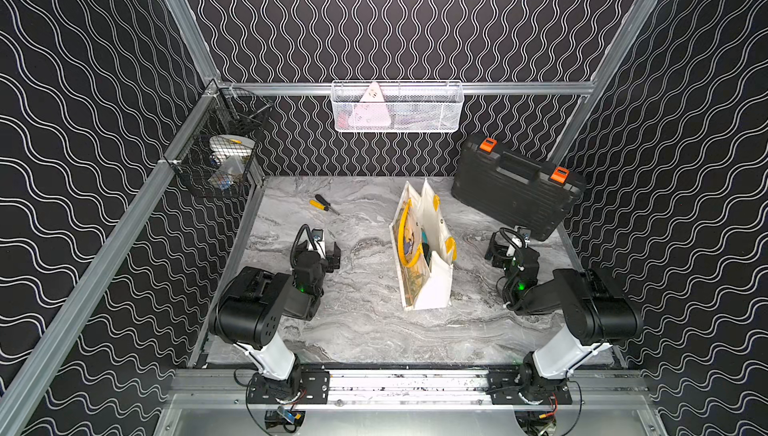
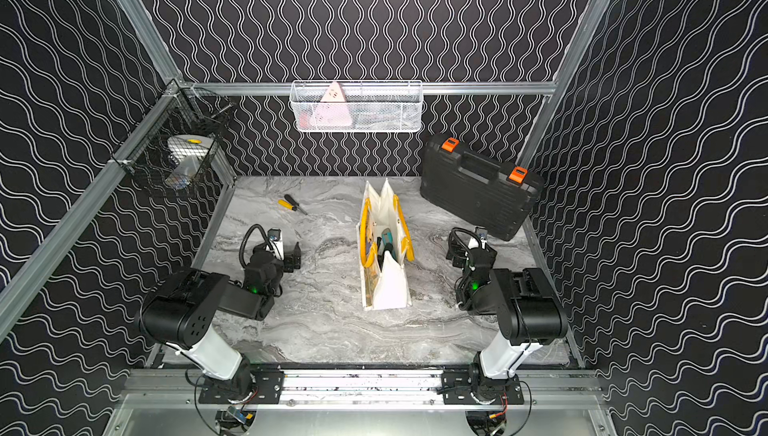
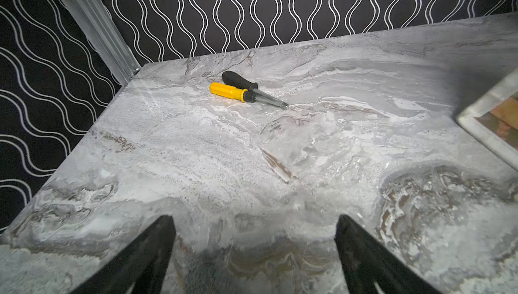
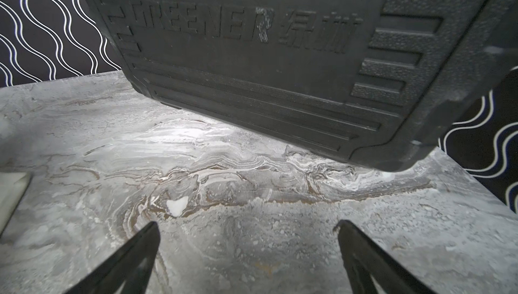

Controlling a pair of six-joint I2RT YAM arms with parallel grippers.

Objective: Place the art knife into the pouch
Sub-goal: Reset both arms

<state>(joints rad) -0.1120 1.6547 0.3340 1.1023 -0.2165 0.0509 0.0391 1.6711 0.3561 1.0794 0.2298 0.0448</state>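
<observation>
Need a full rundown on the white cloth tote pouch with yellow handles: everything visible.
The white rectangular cloth pouch stands upright mid-table on the grey marbled tabletop, with its mouth open upward and its end gussets peaked. Two yellow loop handles droop over its long faces. A yellowish printed picture covers one long face. A teal and black object sits inside. Only the tabletop visibly touches it.

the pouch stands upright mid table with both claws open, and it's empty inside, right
Not empty: a top view shows a teal and black item inside the pouch. It does stand upright, and the left claw and right claw are open.
</observation>
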